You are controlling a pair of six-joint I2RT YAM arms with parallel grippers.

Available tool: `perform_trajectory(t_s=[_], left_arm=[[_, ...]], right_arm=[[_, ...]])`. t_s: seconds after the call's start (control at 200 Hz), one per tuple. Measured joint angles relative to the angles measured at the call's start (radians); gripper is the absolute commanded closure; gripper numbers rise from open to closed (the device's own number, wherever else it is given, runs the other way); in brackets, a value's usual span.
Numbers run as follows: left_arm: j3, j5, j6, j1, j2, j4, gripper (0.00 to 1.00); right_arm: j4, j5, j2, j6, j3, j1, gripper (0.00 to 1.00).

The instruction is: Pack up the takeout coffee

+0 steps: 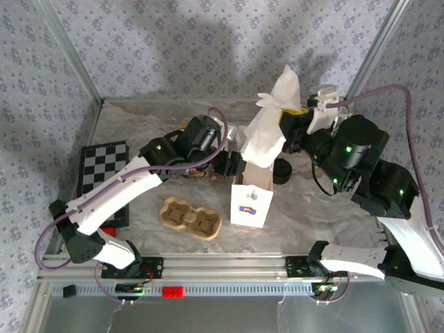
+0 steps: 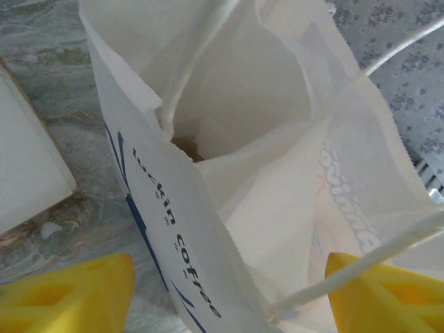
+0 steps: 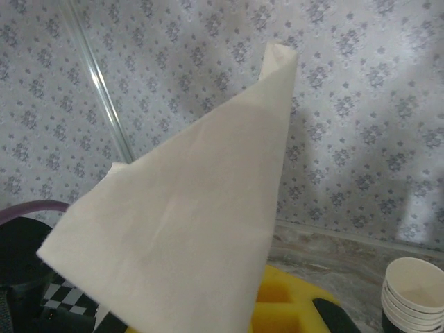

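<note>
Marbled tabletop point(image 1: 146, 229); paper bag's point(image 2: 243, 139) interior mostly hidden.

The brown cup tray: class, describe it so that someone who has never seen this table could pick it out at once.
Look down on the marbled table from above. Near its front edge, just left of the white bag, lies the tray. It alone is tan and flat, with two round wells side by side.

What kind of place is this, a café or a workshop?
Probably a robot test booth, not a café: two arms bolted to an aluminium rail, wallpapered screens around, a coffee bag as prop.
</note>
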Motion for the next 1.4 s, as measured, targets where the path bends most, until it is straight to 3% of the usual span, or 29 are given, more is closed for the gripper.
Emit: perform_trajectory(t_s=[0.465,0.765,1.144,1.399], left_arm=[[-0.069,-0.081,-0.056,0.000,-0.013,0.093,0.75],[-0.150,-0.099,-0.157,-0.001,-0.077,0.179,0.90],[-0.174,-0.123,-0.232,-0.002,-0.079,0.234,0.96],[-0.183,-0.142,-0.261,-0.007,-0.082,0.242,0.97]], right_arm=[[-0.093,0.182,-0.067,-0.019,-0.065,-0.005,1.00],[-0.152,0.164,0.129,-0.062,0.138,0.008,1.00],[-0.174,0.124,0.381,-0.068,0.274,-0.052,1.00],[-0.213,0.077,0.403,-0.026,0.263,-0.111,1.00]])
